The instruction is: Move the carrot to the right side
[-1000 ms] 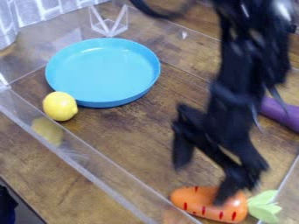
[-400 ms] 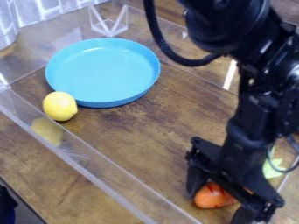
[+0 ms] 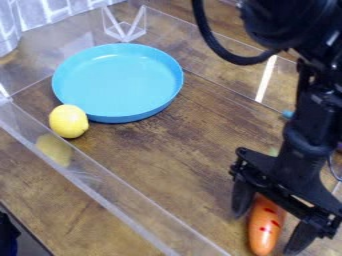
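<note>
Since it lies flat on the table: carrot (image 3: 265, 227), bottom right, reachable from above.
Gripper (image 3: 282, 212): pointing down, jaws spread either side of the carrot, apparently to close on it.
Lemon (image 3: 68, 121), blue plate (image 3: 118, 81): well apart at left.

The black hand (image 3: 283, 208) hangs over the wooden worktop (image 3: 160, 150), fingers spread wide either side of the orange carrot (image 3: 265, 226) — not gripping it. Well apart, a yellow lemon (image 3: 68, 121) sits just beside the blue plate (image 3: 118, 80).
</note>
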Motion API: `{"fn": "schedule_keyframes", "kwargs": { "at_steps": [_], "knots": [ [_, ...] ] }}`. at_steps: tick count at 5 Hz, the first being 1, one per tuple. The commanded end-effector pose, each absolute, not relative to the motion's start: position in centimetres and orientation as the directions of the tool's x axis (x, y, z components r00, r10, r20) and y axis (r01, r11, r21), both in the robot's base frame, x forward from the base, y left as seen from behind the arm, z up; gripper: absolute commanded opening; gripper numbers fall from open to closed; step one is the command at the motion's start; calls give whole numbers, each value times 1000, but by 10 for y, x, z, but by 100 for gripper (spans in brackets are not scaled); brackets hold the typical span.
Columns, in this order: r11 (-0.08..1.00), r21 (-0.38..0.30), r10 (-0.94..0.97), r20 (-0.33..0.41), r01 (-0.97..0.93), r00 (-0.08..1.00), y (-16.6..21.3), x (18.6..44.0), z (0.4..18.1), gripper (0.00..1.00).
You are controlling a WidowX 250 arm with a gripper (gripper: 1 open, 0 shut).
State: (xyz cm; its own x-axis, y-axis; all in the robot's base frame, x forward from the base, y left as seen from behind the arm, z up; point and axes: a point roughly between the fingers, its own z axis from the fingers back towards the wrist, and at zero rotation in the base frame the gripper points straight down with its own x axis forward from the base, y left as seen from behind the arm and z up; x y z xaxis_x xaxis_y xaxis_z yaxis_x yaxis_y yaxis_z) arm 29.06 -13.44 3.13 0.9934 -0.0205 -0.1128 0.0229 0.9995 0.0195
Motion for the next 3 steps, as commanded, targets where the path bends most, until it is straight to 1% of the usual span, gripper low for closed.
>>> {"fn": "schedule_keyframes", "kwargs": {
  "at_steps": [1, 2, 3],
  "knots": [
    [997, 10, -73, -74, 74, 995, -140, 301, 45, 100],
    [992, 17, -124, -79, 125, 989, -141, 302, 44, 100],
    [992, 24, -123, -87, 125, 989, -144, 298, 41, 100]
  ]
}}
